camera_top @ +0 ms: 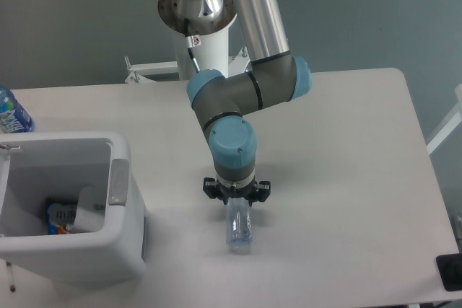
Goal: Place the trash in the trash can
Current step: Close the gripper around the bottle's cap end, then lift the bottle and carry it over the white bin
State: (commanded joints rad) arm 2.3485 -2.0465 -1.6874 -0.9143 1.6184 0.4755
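So the white table (346,142) has loads of open room on its right half, from the arm all the way out to the right edge and the rounded far right corner. The near edge runs along the bottom and there's bare surface between it and the bottle too. The left side is the crowded part: the white boxy plastic trash can (119,250) with the thick rim sits at the near left corner, grey tab (118,182) on the wall facing the arm. There's a decent strip of bare table between that wall and the arm.

Inside the can you can see a white paper piece (88,216) with a blue-and-orange snack packet (58,218) next to it at the bottom. A blue-tinted bottle with a blue-green label (10,112) pokes in at the far left edge, behind the can.

The slim clear plastic bottle (239,230) lies on its side roughly mid-table, toward the near edge, well right of the can. The black two-finger gripper (236,197) points straight down right over the bottle's far end, with the rest of the bottle sticking out toward the near edge. The wrist blocks the fingers, so I can't tell if they're clamped on it or just around it.
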